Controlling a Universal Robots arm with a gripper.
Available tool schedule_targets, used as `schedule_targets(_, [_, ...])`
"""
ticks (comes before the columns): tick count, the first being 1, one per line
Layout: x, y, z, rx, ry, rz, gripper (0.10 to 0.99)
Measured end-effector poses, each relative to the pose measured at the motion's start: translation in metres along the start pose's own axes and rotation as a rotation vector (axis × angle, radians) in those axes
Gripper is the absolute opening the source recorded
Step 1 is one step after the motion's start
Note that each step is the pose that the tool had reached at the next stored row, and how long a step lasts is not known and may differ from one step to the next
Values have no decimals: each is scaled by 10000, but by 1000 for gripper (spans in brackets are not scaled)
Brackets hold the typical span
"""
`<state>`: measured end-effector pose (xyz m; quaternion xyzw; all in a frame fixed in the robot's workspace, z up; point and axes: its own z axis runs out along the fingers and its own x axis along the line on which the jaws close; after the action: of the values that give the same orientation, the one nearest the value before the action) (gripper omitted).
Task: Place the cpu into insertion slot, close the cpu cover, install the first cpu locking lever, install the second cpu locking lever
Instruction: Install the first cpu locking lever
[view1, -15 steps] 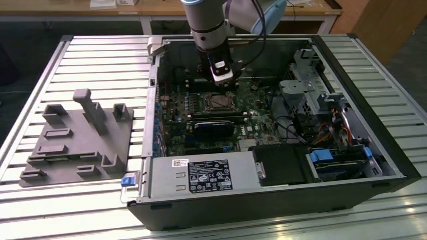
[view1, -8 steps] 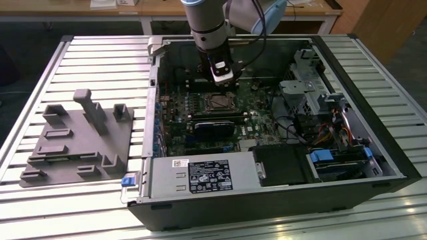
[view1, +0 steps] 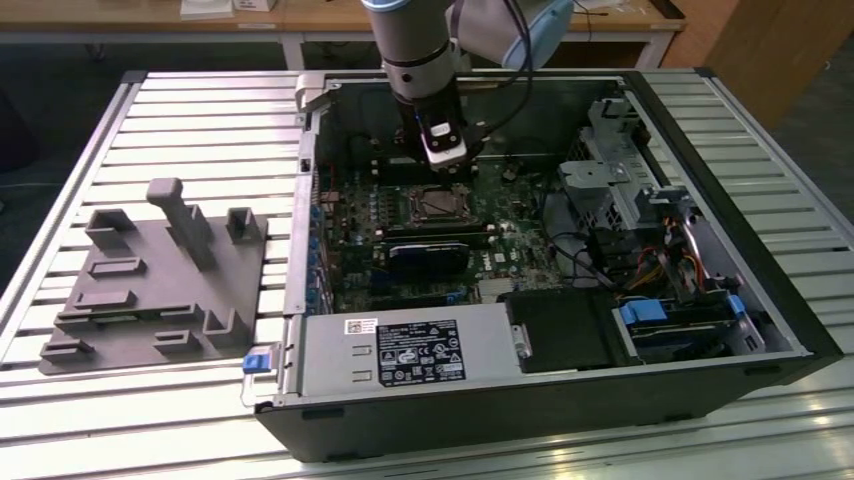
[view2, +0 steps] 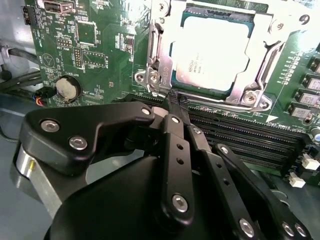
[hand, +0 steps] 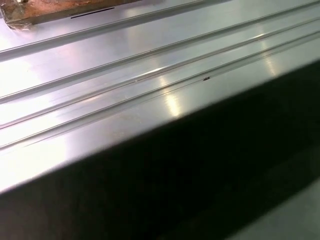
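My pincer (view2: 173, 100), tips together and empty, sits right at the socket corner (view2: 155, 77); cpu (view2: 210, 50) seated, cover (view2: 277, 25) down over it, so I judge it's the locking step: press steadily, stay off the chip, no sideways slip.

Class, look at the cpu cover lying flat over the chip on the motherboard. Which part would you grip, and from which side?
Probably the rim of the cpu cover on the side towards the memory slots, coming down from above. The plate lies flat around the cpu, so only its thin outer edge and tabs give the jaws purchase.
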<state>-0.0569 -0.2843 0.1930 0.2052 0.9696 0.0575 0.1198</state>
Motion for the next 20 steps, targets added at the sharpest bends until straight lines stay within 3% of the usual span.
schedule_targets(5, [-13,9,-63,11,2,-1,106])
schedule_targets(14, [-53,39,-245,9,1,-1,106])
schedule_targets(20, [-54,40,-252,9,1,-1,106])
